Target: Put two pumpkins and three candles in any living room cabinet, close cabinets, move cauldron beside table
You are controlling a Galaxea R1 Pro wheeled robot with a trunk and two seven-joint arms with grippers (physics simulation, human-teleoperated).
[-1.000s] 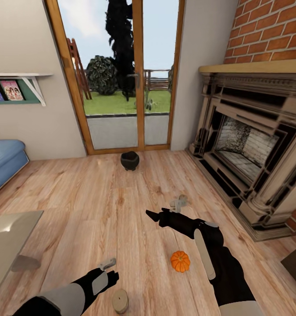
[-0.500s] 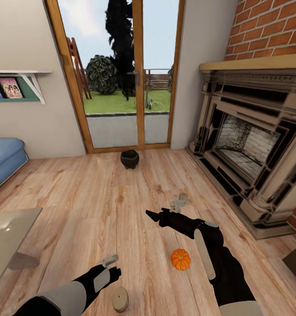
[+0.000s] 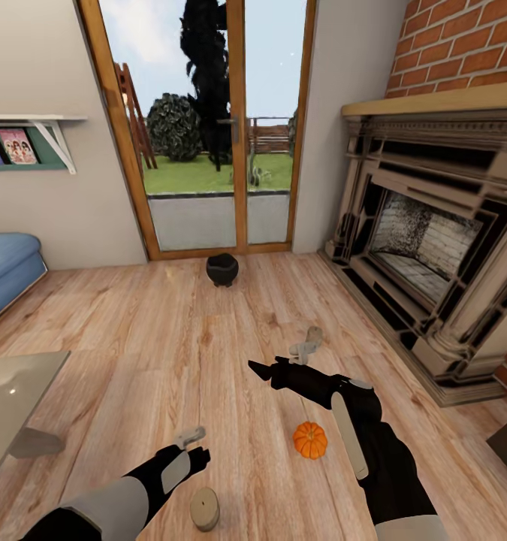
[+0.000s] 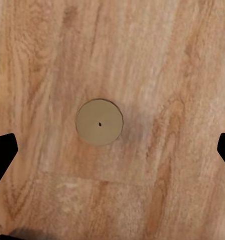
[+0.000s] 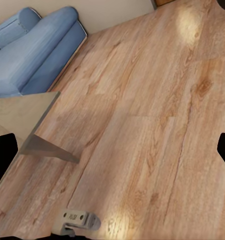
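Candle (image 4: 99,122) between (seemingly spread) fingers (image 4: 3,152)

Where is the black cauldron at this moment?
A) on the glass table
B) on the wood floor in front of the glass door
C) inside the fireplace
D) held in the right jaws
B: in the head view the cauldron stands on the wood floor just before the glass door, apart from the fireplace and both arms.
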